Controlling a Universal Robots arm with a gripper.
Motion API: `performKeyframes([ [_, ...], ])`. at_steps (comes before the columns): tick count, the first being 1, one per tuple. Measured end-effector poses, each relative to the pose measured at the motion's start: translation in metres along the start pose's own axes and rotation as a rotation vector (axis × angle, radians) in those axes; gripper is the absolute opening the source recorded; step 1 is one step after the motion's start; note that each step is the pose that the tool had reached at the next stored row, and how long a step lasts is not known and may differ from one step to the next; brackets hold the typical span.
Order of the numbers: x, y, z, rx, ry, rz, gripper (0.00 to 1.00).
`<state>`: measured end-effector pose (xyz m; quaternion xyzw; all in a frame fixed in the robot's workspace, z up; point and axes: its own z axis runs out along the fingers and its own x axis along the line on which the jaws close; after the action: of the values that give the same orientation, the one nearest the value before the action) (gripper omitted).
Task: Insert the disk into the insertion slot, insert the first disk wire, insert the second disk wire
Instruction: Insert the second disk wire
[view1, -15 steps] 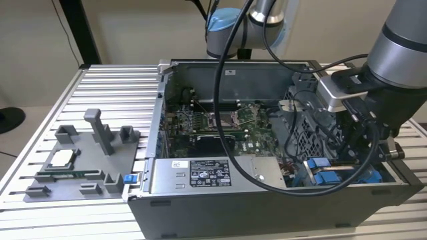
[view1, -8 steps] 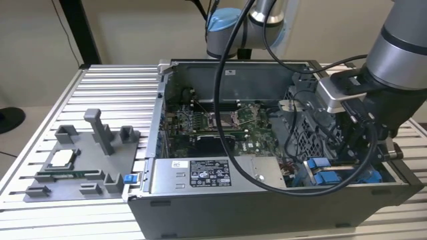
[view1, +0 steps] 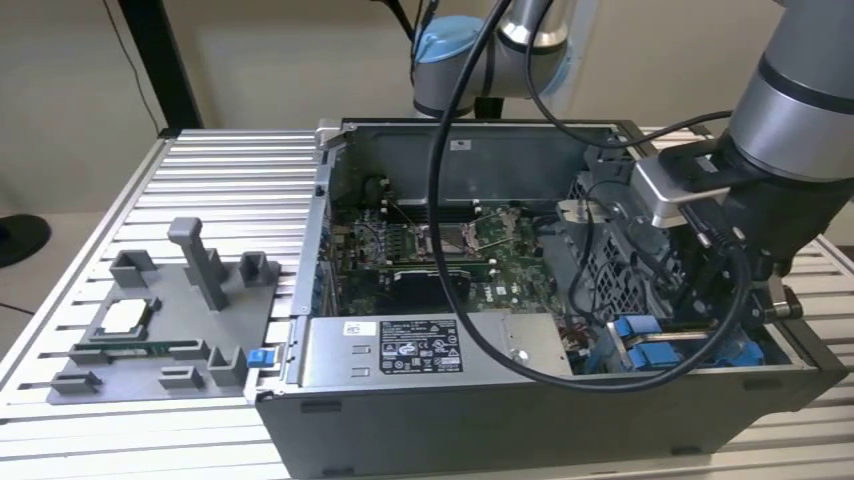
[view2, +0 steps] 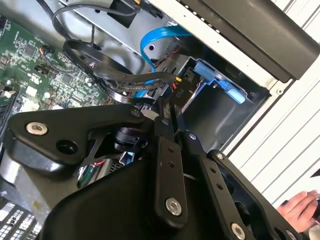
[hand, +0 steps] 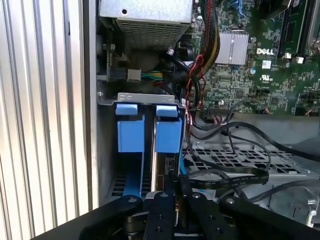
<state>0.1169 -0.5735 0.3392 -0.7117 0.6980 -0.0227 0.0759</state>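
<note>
The disk's bright blue frame (hand: 167, 134) stands inside the insertion slot (hand: 107, 165) at the open case's front corner on the exterior view's right (view1: 638, 330). My gripper (hand: 178, 189) reaches down into that bay just behind the blue tabs. Its fingers (view2: 165, 150) are drawn together on the end of a flat black disk wire (hand: 230, 177), which loops away over the perforated cage. The same black wire (view2: 125, 82) curls up to the fingertips in the second wrist view. A light blue wire (view2: 160, 37) hangs above it. The connector itself is hidden between the fingers.
The grey labelled power-supply box (view1: 414, 345) lies beside the bay, the green motherboard (view1: 441, 250) behind it. Bundled cables (hand: 197, 65) crowd the gap. A grey fixture tray (view1: 147, 330) sits on the slatted table at the exterior view's left. A person's hand (view2: 299, 206) is near the case's edge.
</note>
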Motion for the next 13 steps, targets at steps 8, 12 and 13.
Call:
performKeyframes([
  [8,0.0003,0.0007,0.0055,0.0015,-0.0041,0.001,1.0],
  [12,-0.0005,-0.0009,-0.0066,0.0006,-0.0026,0.001,1.0],
  [13,-0.0009,-0.0016,-0.0113,0.0003,-0.0022,0.001,1.0],
])
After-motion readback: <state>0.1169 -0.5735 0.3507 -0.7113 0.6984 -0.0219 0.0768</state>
